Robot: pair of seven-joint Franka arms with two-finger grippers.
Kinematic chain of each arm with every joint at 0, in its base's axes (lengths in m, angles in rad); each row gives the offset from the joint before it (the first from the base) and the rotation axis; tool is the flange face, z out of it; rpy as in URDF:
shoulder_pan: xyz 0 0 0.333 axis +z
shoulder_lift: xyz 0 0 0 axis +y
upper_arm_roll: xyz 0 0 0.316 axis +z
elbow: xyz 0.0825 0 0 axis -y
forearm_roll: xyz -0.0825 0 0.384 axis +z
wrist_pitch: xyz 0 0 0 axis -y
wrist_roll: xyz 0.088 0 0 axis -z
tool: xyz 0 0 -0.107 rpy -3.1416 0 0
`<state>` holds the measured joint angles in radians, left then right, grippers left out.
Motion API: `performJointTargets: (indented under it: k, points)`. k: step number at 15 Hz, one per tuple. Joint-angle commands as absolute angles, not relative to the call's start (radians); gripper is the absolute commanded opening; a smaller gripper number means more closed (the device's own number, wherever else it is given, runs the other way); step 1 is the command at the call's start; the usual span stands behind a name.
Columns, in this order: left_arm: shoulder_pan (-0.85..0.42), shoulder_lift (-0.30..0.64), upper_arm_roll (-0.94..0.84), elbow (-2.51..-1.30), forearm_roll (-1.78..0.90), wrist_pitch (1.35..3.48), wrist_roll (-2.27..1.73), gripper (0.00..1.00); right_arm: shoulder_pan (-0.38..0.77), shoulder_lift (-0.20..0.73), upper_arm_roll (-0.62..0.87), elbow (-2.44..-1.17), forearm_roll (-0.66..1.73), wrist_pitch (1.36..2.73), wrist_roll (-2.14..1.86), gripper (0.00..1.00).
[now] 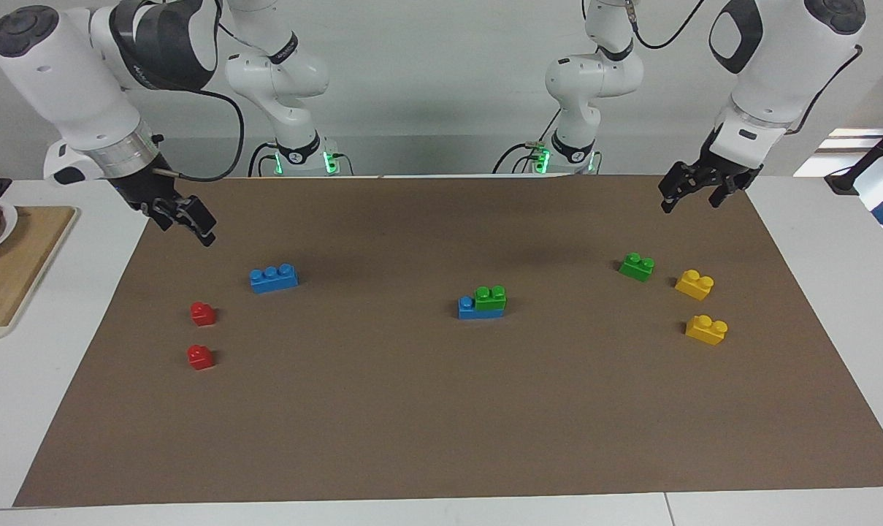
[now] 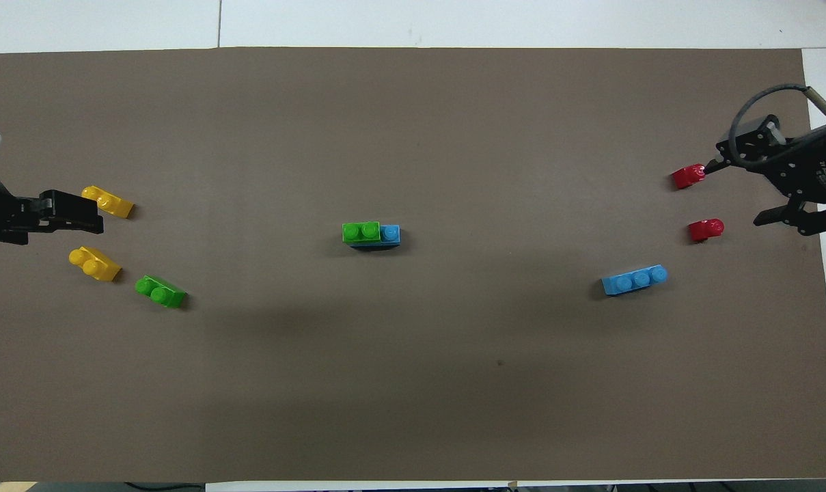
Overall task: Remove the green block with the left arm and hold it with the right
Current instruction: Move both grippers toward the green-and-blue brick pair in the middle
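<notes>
A green block [image 1: 491,297] [image 2: 361,232] sits pressed onto a blue brick [image 1: 468,308] [image 2: 390,234] in the middle of the brown mat. A second green block [image 1: 636,267] [image 2: 160,292] lies loose on the mat toward the left arm's end. My left gripper [image 1: 691,201] [image 2: 88,213] hangs open and empty in the air over the mat's edge at its own end, near the yellow bricks. My right gripper [image 1: 191,223] [image 2: 735,193] hangs open and empty over the mat's edge at its end, beside the red bricks.
Two yellow bricks [image 1: 694,284] [image 1: 706,329] lie near the loose green block. A loose blue three-stud brick [image 1: 274,277] and two small red bricks [image 1: 203,313] [image 1: 200,357] lie toward the right arm's end. A wooden board [image 1: 10,270] with a plate lies off the mat there.
</notes>
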<state>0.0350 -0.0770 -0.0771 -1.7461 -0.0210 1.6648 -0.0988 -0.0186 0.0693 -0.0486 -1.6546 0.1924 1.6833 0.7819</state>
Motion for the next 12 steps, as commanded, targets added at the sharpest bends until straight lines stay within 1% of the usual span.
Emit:
performJointTargets:
  k: [1,5,7,9,12]
  points:
    - [0.037,-0.104,-0.078,-1.779,-0.034,1.654,-0.110,1.00,-0.023,0.097,-0.046,-1.669,0.306,1.674,0.995,0.96]
    - [0.031,-0.127,-0.086,-1.822,-0.034,1.658,-0.168,1.00,0.006,0.138,-0.045,-1.696,0.481,1.695,1.167,0.96]
    - [-0.011,-0.143,-0.086,-1.853,-0.035,1.677,-0.295,1.00,0.044,0.147,-0.046,-1.727,0.560,1.735,1.196,0.96]
    - [-0.070,-0.144,-0.084,-1.861,-0.035,1.706,-0.491,1.00,0.093,0.153,-0.046,-1.756,0.613,1.793,1.271,0.96]
    - [-0.158,-0.144,-0.086,-1.882,-0.035,1.801,-0.863,1.00,0.135,0.170,-0.046,-1.776,0.713,1.871,1.389,0.96]
